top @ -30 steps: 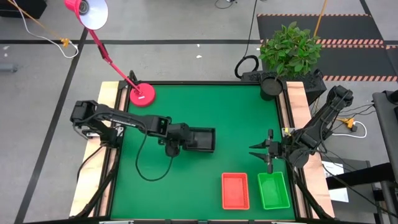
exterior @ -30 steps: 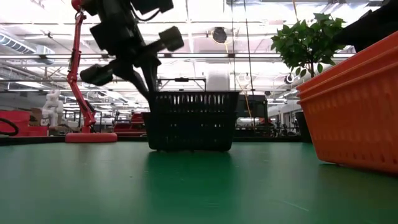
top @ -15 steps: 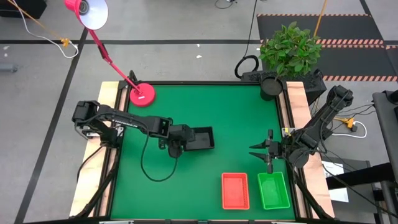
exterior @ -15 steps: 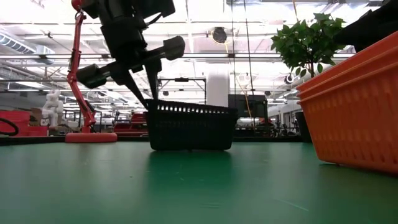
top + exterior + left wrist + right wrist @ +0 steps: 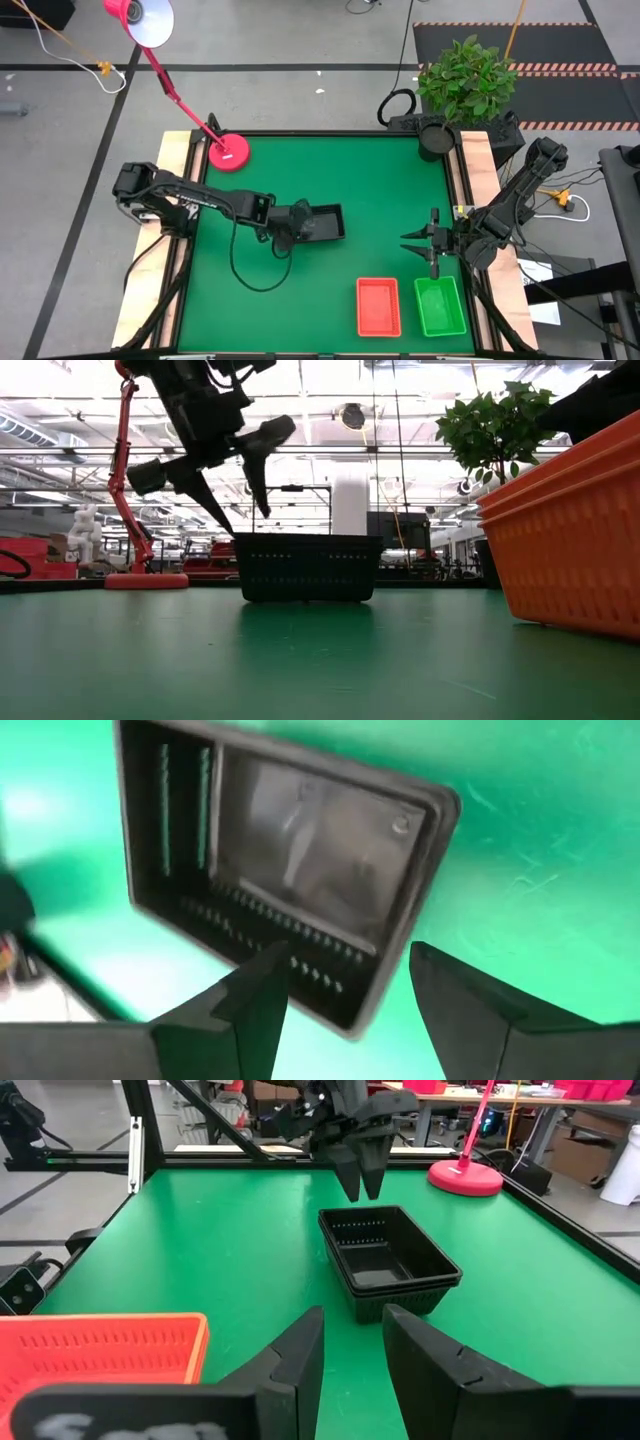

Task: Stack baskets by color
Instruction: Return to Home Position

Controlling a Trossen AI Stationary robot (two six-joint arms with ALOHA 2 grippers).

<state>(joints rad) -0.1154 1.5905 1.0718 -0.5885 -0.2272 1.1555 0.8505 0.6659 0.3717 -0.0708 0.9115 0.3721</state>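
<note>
A nested stack of black baskets [image 5: 322, 222] [image 5: 390, 1262] rests flat on its bottom on the green table, left of the middle. My left gripper [image 5: 248, 520] [image 5: 345, 985] hangs open just above the stack's left end, fingers slanting down and clear of the rim. The red-orange baskets [image 5: 378, 306] and the green baskets [image 5: 440, 306] sit side by side near the table's front right. My right gripper [image 5: 425, 243] [image 5: 352, 1342] waits open at the right side above the green baskets, with nothing between its fingers.
A pink lamp base [image 5: 229, 152] stands at the far left corner, its arm leaning out to the left. A potted plant [image 5: 465, 80] stands at the far right corner. In the low view the red-orange basket [image 5: 570, 540] fills the right side.
My left gripper has rolled at the wrist, opened, and let go of the top black basket. That basket stood high on the stack, then tilted with one end up. It now sits level, sunk down into the stack. My right arm has kept still.
</note>
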